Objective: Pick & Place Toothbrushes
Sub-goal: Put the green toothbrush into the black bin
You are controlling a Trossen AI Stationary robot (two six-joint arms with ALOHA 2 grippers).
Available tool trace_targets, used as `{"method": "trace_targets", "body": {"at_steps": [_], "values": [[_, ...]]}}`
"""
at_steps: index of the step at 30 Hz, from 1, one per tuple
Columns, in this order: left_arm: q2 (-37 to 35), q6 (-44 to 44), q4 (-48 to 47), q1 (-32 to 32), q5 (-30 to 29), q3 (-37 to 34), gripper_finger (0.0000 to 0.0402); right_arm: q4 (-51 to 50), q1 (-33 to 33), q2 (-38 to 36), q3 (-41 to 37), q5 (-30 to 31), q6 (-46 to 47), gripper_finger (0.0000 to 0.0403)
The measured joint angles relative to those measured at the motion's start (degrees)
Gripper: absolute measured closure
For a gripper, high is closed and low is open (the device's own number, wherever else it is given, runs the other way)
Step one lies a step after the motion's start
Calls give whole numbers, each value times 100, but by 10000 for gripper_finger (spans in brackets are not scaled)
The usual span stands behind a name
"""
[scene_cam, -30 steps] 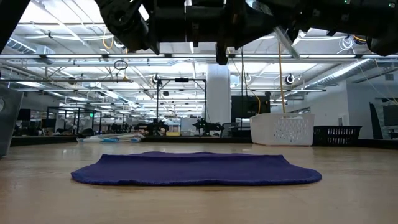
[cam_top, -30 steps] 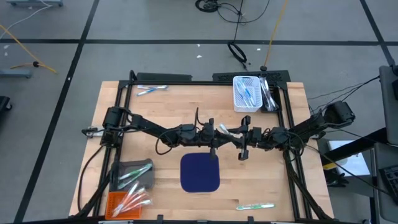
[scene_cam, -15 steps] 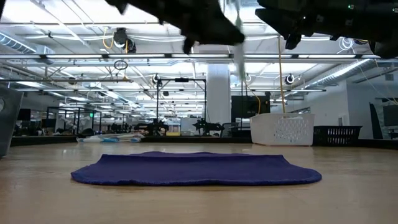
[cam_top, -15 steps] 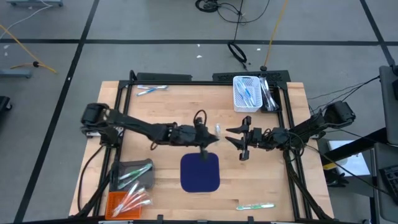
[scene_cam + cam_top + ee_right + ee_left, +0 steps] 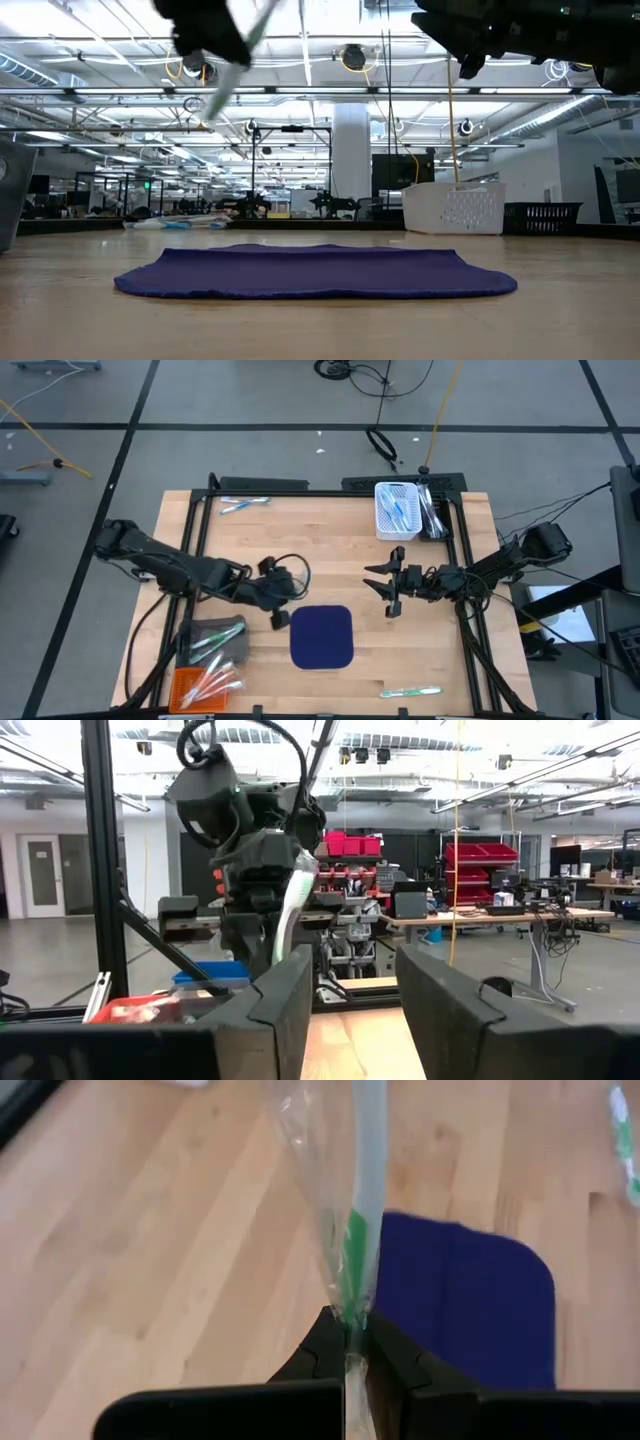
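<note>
My left gripper (image 5: 280, 616) hangs above the bare wood just left of the navy mat (image 5: 322, 636), shut on a green-and-white toothbrush in a clear wrapper (image 5: 362, 1200). The low view shows that toothbrush (image 5: 238, 50) high above the table, slanting. To the right of the mat, my right gripper (image 5: 383, 586) is raised and open, with nothing between its fingers. More toothbrushes lie in the white basket (image 5: 396, 510), at the far left (image 5: 243, 504), at the near right (image 5: 410, 691), and in the grey bin (image 5: 215, 640) and orange bin (image 5: 205, 682). My left gripper pinches the wrapped toothbrush between its two fingers at one end (image 5: 348, 1320). The fingers slant down from the table's left. The toothbrush sticks out beyond the fingertips in line with them, and it is lifted clear of the table.
A black tray (image 5: 432, 512) stands beside the white basket at the far right. A black frame (image 5: 200, 520) borders the wooden table top. Cables loop off both arms.
My left gripper has drawn away from my right gripper at the table's middle. It has moved toward the left and near edges, tipping as it went. The toothbrush has gone with it. My right gripper's fingers have spread and let go of the toothbrush.
</note>
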Motion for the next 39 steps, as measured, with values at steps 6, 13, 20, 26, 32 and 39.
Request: {"method": "trace_targets", "body": {"at_steps": [6, 13, 20, 26, 32, 39], "values": [[-171, -891, -866, -260, 42, 1, 398, -77, 0, 0, 0, 0, -2, 267], [-335, -1980, -2039, -614, 442, -1, 398, -72, -2, 0, 0, 1, -11, 266], [-453, -2841, -2977, -989, 921, 0, 398, -89, -11, 0, 0, 2, -153, 270], [-459, -3572, -3574, -1385, 1348, 0, 398, -97, -13, 0, 0, 2, -181, 269], [-454, -4339, -3938, -1836, 1524, 0, 398, -161, -13, 0, 0, 4, -181, 273], [-453, -5188, -4015, -2433, 1493, 0, 398, -182, -13, 1, 0, 4, -181, 275]]}}
